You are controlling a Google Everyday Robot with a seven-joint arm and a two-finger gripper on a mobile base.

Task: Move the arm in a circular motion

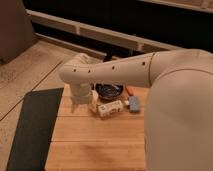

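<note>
The cream-beige arm [120, 70] reaches in from the right, with a thick rounded segment filling the right side and a row of small dark holes along its forearm. It bends at a rounded joint [75, 70] and turns down toward the wooden table [95, 145]. The gripper [77, 105] hangs at the end of the arm, well above the table's back left part, left of the small objects.
At the back of the table are a dark bowl [108, 90], a white packet [110, 108], a small pale item [94, 101], an orange item [129, 91] and a grey-blue item [134, 104]. A dark mat [32, 125] lies on the floor to the left. A dark wall with a pale ledge [100, 32] runs behind.
</note>
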